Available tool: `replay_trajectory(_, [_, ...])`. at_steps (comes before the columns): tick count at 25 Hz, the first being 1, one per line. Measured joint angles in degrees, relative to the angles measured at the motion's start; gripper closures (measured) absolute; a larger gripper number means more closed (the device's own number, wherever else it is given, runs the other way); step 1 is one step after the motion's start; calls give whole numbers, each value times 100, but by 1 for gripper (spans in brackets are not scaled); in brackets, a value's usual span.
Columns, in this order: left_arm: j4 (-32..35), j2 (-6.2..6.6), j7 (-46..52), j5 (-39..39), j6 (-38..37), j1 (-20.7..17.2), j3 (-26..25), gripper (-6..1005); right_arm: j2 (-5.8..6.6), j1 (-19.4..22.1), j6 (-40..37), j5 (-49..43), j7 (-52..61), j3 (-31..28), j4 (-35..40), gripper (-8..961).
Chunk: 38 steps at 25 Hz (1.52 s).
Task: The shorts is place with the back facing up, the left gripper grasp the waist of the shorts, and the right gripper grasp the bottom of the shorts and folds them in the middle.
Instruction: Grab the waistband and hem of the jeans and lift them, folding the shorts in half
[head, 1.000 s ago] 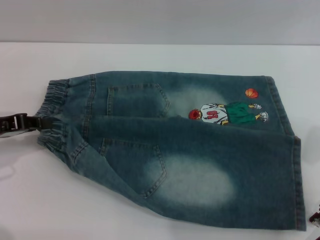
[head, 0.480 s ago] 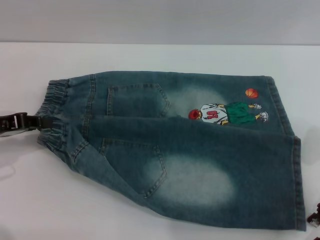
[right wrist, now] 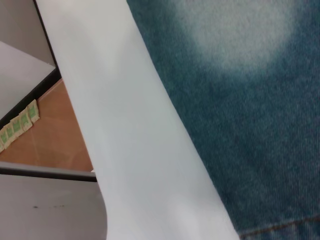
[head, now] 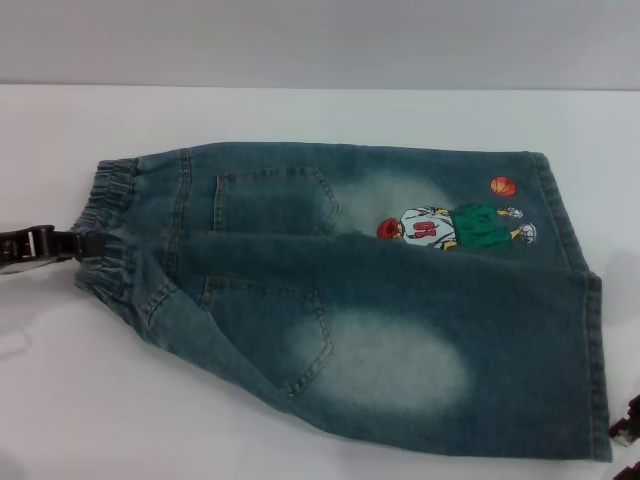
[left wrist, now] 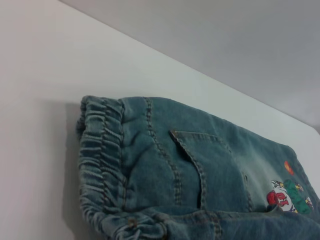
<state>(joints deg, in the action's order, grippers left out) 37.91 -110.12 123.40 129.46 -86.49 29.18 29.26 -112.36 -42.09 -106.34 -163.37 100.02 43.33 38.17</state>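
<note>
Clearly the shorts [head: 360, 300] are limp, weighty denim, best pinched at the ruched waist of the shorts [head: 108, 235], where the left gripper [head: 85, 245] is clenched on it.

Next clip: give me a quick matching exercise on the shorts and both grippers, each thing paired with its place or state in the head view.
Things:
1. left gripper
2. right gripper
3. waist of the shorts
4. embroidered basketball player

Places or states:
A. barely in view at the lower right edge, beside the leg hem
B. on the far leg, near the hems
C. at the middle of the ruched band
D. gathered end at the left of the table

Pairs: 1-C, 2-A, 3-D, 4-B
</note>
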Motion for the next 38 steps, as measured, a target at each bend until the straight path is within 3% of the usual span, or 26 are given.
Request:
replay_trajectory(16, [-12,0,-39,-8,0,-40,0,943,-129,-195,141,15,0,0,-18,225])
replay_trajectory(38, [-12,12,-5,-18,29,-29,0,942,-55,-182,-542,-186,36,156,275,224])
